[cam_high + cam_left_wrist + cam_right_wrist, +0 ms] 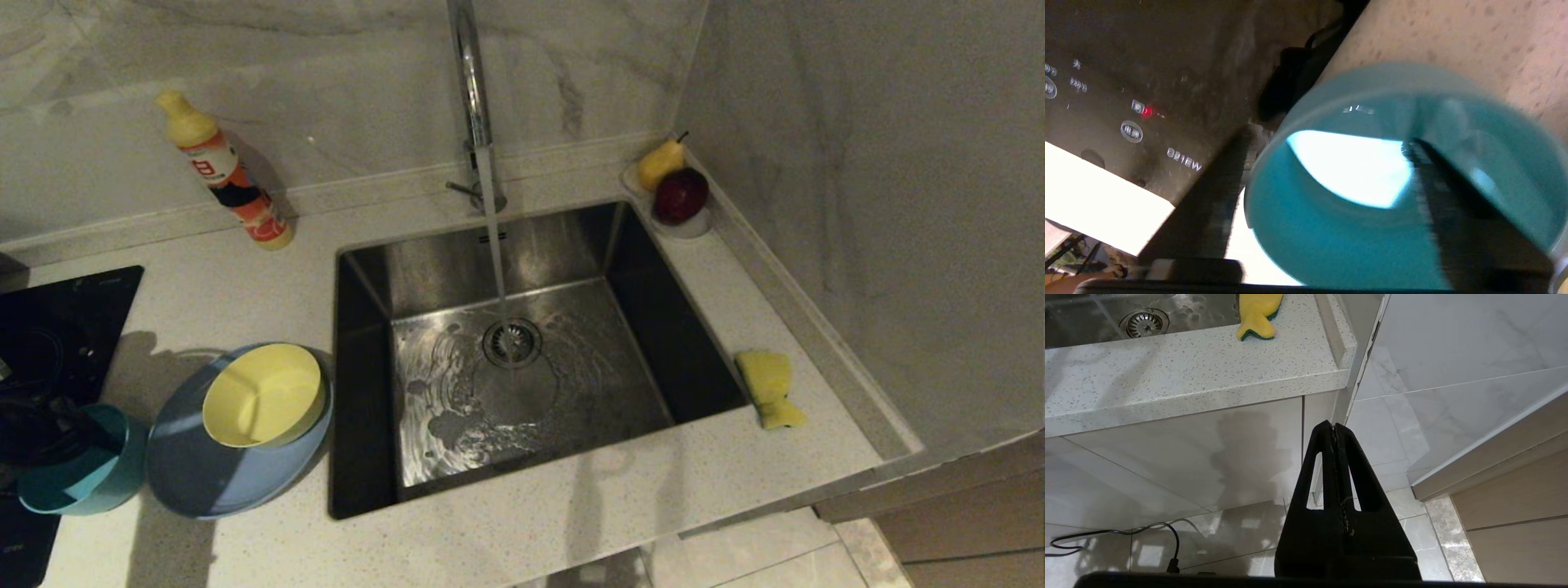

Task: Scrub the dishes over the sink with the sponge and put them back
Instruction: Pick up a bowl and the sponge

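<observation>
A teal-blue bowl [90,482] sits tilted at the counter's left edge, partly over the black cooktop. My left gripper [57,425] is open and straddles the bowl's wall. In the left wrist view one finger [1224,183] stands outside the teal bowl [1331,237] and the other finger [1449,196] is inside it. The yellow bowl [263,394] rests on the periwinkle plate [204,482] left of the sink [522,245]. The sponge [769,385] lies on the counter right of the sink. My right gripper [1334,426] is shut and empty, parked in front of the counter over the floor.
Water runs from the chrome faucet [473,90] onto the drain strainer [512,341]. A dish soap bottle [224,175] leans at the back left. A clear dish with a pear and an apple [676,196] stands at the back right corner. The cooktop [69,327] lies far left.
</observation>
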`<state>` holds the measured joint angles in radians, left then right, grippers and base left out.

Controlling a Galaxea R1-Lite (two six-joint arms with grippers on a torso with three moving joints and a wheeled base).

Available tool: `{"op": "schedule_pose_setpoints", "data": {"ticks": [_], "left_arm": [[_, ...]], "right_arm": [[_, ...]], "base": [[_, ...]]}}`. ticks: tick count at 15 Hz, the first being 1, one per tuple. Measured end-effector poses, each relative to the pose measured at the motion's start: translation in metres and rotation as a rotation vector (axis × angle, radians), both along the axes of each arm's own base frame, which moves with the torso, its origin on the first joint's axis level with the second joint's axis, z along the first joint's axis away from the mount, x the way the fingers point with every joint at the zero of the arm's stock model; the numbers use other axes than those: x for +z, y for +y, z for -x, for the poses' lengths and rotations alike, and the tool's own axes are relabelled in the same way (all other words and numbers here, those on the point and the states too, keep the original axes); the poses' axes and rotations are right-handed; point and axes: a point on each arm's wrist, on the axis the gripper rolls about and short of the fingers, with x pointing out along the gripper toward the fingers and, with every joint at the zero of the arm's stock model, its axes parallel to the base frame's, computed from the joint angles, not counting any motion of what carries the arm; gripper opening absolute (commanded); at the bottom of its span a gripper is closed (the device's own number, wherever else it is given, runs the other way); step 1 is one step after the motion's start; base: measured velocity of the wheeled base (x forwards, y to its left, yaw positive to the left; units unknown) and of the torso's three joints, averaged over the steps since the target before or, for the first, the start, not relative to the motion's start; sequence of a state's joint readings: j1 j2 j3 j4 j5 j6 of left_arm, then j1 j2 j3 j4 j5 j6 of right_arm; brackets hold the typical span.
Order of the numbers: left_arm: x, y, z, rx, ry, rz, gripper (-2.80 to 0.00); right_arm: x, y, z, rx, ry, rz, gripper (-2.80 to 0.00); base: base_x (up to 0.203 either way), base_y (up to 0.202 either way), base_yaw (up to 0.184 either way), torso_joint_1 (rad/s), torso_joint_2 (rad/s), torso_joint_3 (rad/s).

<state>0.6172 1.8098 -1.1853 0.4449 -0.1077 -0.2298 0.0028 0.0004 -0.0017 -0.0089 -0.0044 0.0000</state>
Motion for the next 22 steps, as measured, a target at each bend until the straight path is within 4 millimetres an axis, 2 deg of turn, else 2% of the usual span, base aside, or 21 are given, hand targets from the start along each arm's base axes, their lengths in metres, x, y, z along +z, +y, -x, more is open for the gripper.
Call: {"op": "schedule_pose_setpoints", "data": {"ticks": [7, 9, 13, 17, 19, 22], "left_arm": [[-0.001, -0.005, -0.016, -0.014, -0.062, 0.105, -2.80], [0.002, -0.004, -0.017, -0.020, -0.062, 0.076, -2.80], [0.015, 0.016, -0.007, 0.025, -0.041, -0.102, -2.80], [0.039, 0.030, 0.010, 0.085, -0.094, -0.230, -2.80], [0.055, 0.027, 0.019, 0.093, -0.137, -0.252, -2.80], [0.091, 0.013, 0.037, 0.139, -0.301, -0.215, -2.80]], "right_arm": [[0.000, 0.000, 0.000, 0.000, 0.000, 0.000, -2.80], [0.000, 0.000, 0.000, 0.000, 0.000, 0.000, -2.80], [0.000, 0.000, 0.000, 0.000, 0.000, 0.000, -2.80], [0.000, 0.000, 0.000, -0.001, 0.000, 0.000, -2.80], [0.000, 0.000, 0.000, 0.000, 0.000, 0.000, -2.80], [0.000, 0.000, 0.000, 0.000, 0.000, 0.000, -2.80]], "base": [[0.000, 0.000, 0.000, 0.000, 0.00, 0.000], [0.000, 0.000, 0.000, 0.000, 0.00, 0.000], [0.000, 0.000, 0.000, 0.000, 0.00, 0.000], [0.000, 0.000, 0.000, 0.000, 0.00, 0.000], [0.000, 0.000, 0.000, 0.000, 0.00, 0.000], [0.000, 0.000, 0.000, 0.000, 0.00, 0.000]]}}
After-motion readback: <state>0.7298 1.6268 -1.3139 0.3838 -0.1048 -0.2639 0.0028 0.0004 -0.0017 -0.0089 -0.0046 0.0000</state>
